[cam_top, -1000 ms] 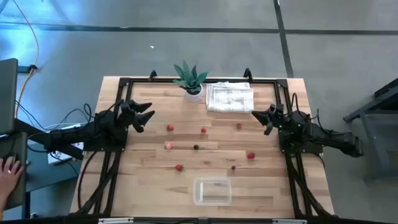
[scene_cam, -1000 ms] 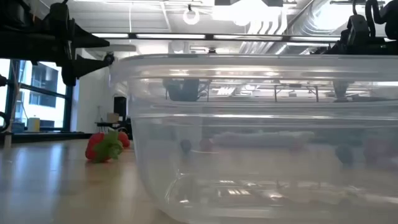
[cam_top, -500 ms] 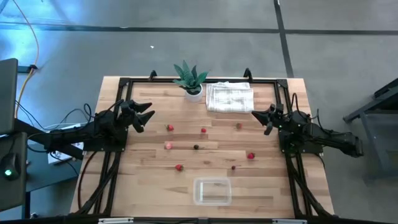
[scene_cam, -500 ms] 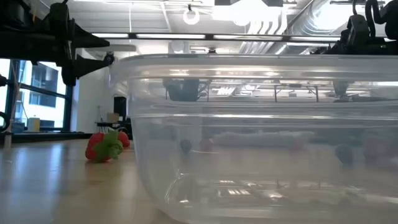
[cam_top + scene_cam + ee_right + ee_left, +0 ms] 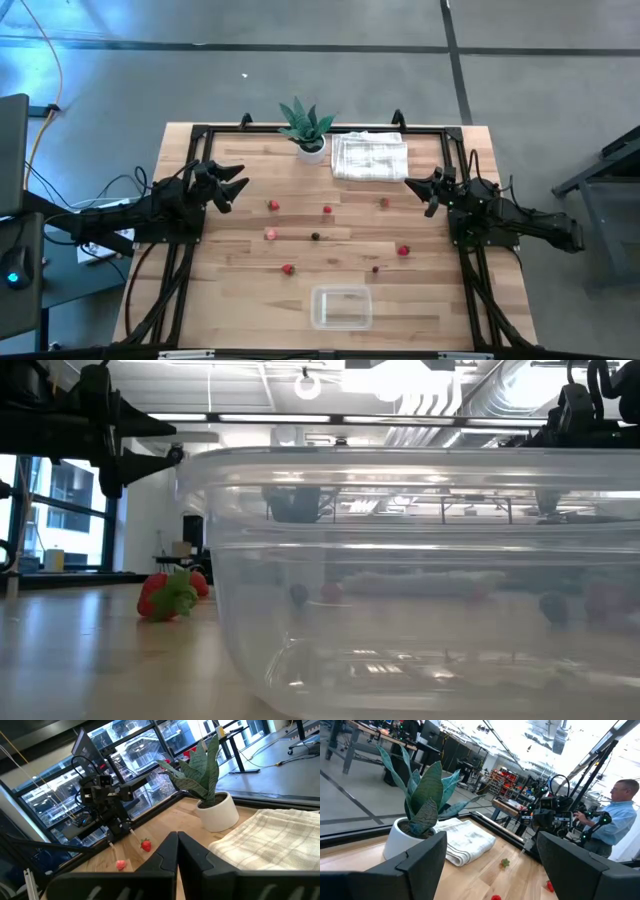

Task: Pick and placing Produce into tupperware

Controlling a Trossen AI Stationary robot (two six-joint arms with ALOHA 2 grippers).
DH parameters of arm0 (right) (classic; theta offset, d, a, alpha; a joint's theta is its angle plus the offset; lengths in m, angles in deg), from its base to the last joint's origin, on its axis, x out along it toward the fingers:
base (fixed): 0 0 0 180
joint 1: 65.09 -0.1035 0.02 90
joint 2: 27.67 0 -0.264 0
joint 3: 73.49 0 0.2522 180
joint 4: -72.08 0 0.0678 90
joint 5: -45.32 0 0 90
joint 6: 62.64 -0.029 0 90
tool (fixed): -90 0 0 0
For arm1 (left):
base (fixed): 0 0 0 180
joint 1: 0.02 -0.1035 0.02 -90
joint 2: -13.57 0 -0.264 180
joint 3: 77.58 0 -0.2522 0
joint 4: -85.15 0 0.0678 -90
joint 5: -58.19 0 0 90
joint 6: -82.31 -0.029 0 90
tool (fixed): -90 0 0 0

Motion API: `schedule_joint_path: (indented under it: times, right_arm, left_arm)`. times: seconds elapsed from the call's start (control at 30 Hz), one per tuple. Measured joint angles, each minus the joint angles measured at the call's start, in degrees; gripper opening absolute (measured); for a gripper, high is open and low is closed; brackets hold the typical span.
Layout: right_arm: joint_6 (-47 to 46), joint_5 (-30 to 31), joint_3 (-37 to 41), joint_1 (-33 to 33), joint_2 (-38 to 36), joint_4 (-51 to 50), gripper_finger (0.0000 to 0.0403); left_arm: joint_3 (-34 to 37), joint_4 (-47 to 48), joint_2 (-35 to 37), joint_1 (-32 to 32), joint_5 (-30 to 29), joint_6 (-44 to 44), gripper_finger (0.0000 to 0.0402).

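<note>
I am looking over every view and finding no readable text, label, brand, number or sign on anything.

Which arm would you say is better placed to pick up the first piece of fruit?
Probably the left: the left gripper is open and near a red fruit; the right gripper is shut.

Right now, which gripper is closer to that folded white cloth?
The right gripper is nearer, just beside the folded white cloth's corner. The left gripper sits across the table, beyond the potted plant.
</note>
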Motion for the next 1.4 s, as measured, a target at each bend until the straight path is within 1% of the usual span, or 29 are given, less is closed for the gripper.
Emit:
schedule_joint_path:
  times: [1.13, 1.27, 1.4]
  right_arm:
    - [0.0, 0.0, 0.0, 0.0, 0.0, 0.0, 0.0]
    - [0.0, 0.0, 0.0, 0.0, 0.0, 0.0, 0.0]
    - [0.0, 0.0, 0.0, 0.0, 0.0, 0.0, 0.0]
  left_arm:
    - [0.0, 0.0, 0.0, 0.0, 0.0, 0.1, 0.0299]
    - [0.0, -1.0, 0.0, 0.0, 0.0, 4.5, 0.0299]
    - [0.0, -1.0, 0.0, 0.0, -1.3, 8.7, 0.0299]
